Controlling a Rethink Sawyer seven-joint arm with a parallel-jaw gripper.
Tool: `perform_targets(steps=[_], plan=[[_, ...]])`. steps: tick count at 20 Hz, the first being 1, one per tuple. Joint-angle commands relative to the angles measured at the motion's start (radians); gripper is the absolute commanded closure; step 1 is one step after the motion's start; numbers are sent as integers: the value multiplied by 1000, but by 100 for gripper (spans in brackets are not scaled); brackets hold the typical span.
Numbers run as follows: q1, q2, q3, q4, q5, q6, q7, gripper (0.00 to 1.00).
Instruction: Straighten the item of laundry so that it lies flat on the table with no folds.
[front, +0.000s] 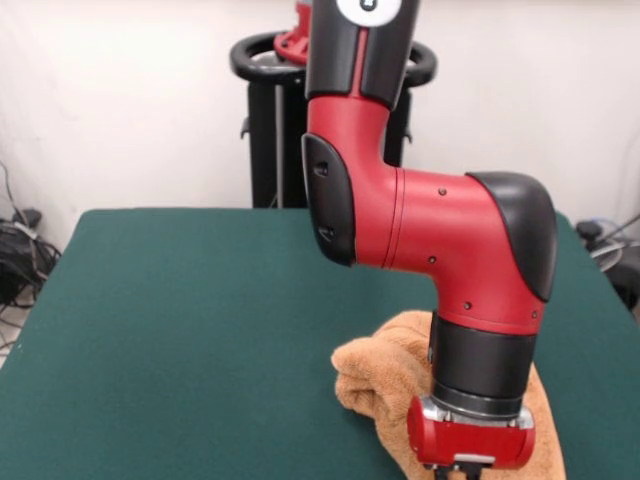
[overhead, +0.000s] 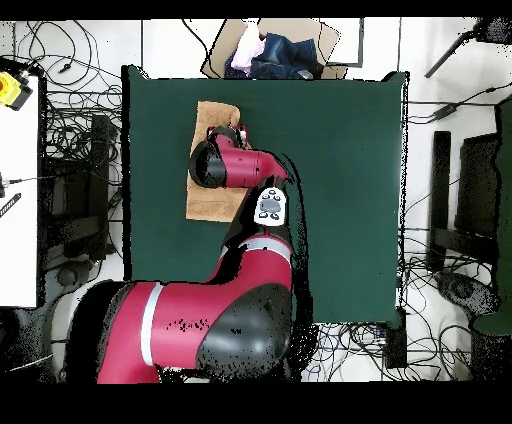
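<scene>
The item of laundry (front: 383, 372) is a light orange-tan terry towel on the dark green table (front: 180, 330), bunched into a rounded fold at its left end in the front view. From above, the towel (overhead: 208, 198) looks like a long strip near the table's (overhead: 340, 180) left side, with the arm lying across its middle. My gripper (front: 463, 467) hangs tilted over the towel, cut off by the picture's bottom edge. In the overhead view the gripper (overhead: 233, 133) sits over the towel's upper part, hidden under the wrist.
A cardboard box (overhead: 270, 50) with clothes stands beyond the table's top edge in the overhead view. Cables (overhead: 70, 140) cover the floor on both sides. A white surface with a yellow object (overhead: 10, 90) is at the far left.
</scene>
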Motion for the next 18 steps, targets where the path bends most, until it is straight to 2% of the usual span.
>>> perform_targets(steps=[1, 18], plan=[[12, 110, 63, 50, -29, -16, 146, 100], [6, 86, 64, 81, -30, 3, 148, 100]])
